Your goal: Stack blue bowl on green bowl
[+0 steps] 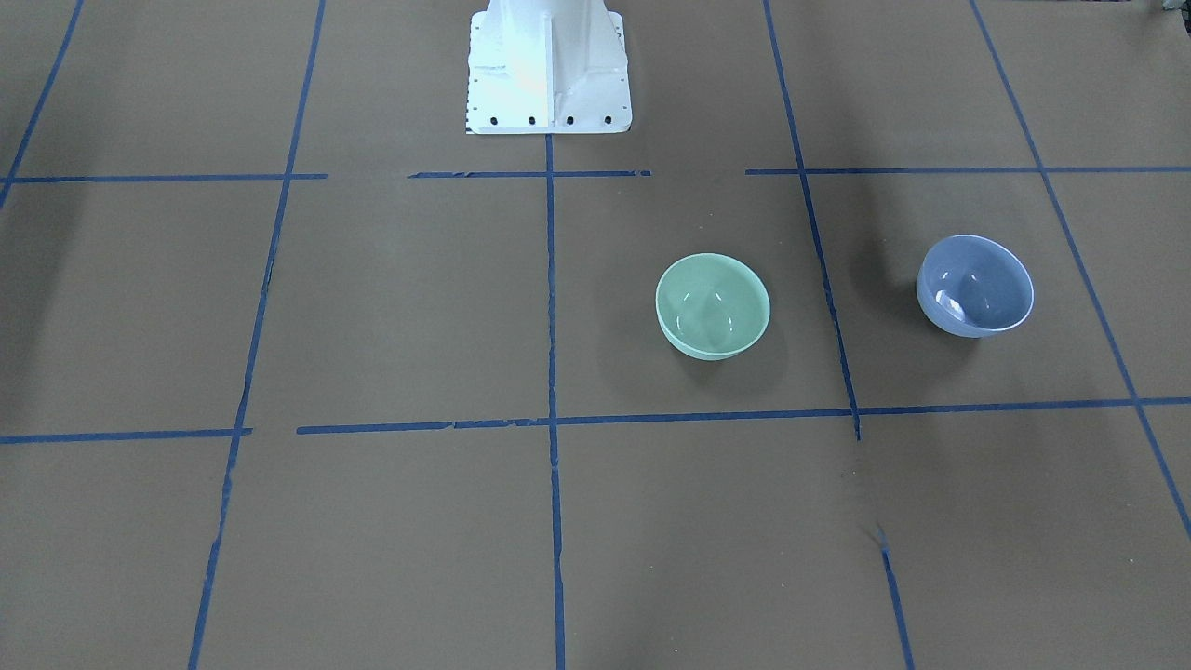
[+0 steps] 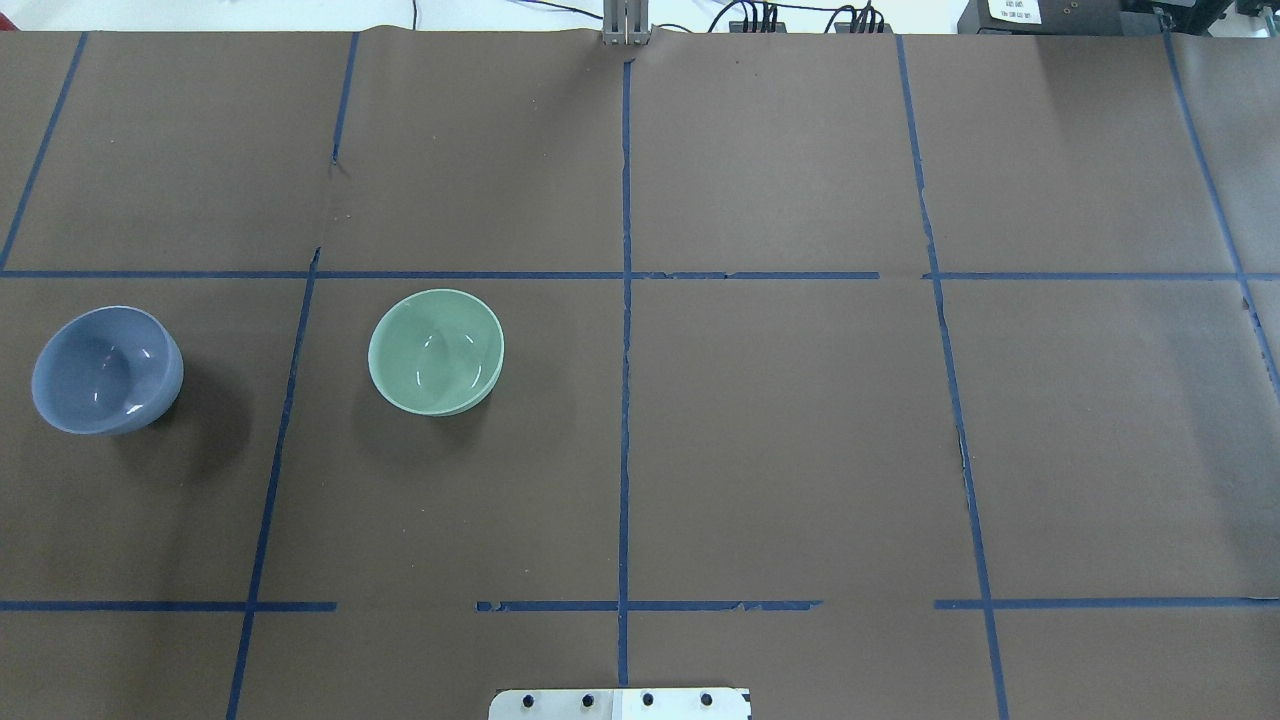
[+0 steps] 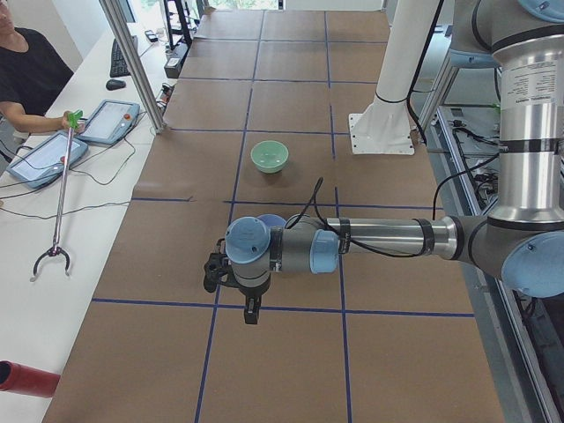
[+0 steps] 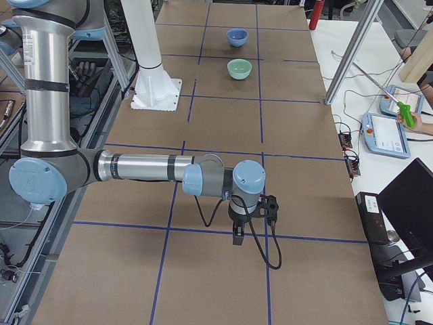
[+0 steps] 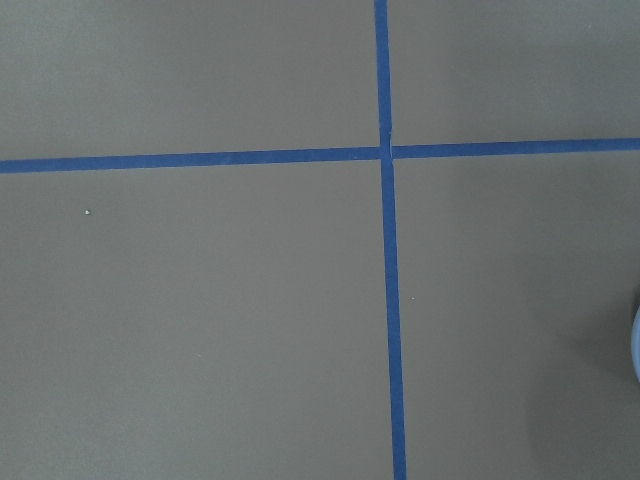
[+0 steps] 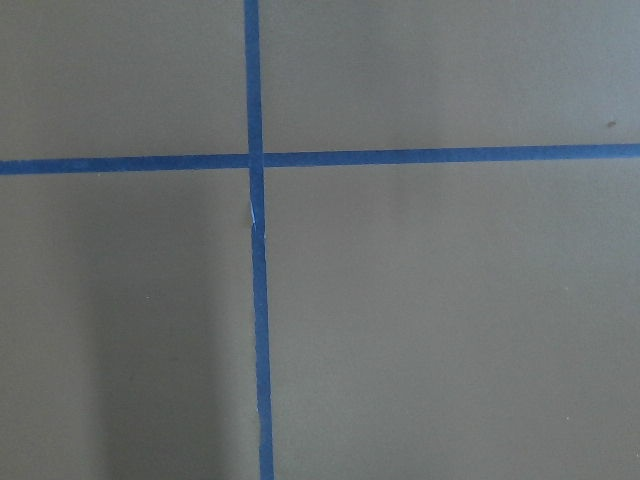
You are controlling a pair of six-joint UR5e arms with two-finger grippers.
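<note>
The blue bowl stands upright on the brown table at the robot's far left; it also shows in the front view. The green bowl stands upright to its right, apart from it. Both are empty. My left gripper shows only in the left side view, hanging high over the table near the blue bowl, which the arm partly hides. My right gripper shows only in the right side view, far from both bowls. I cannot tell whether either is open or shut.
Blue tape lines divide the brown table into squares. The white robot base stands at the table's edge. An operator with a grabber stick sits at a side desk with tablets.
</note>
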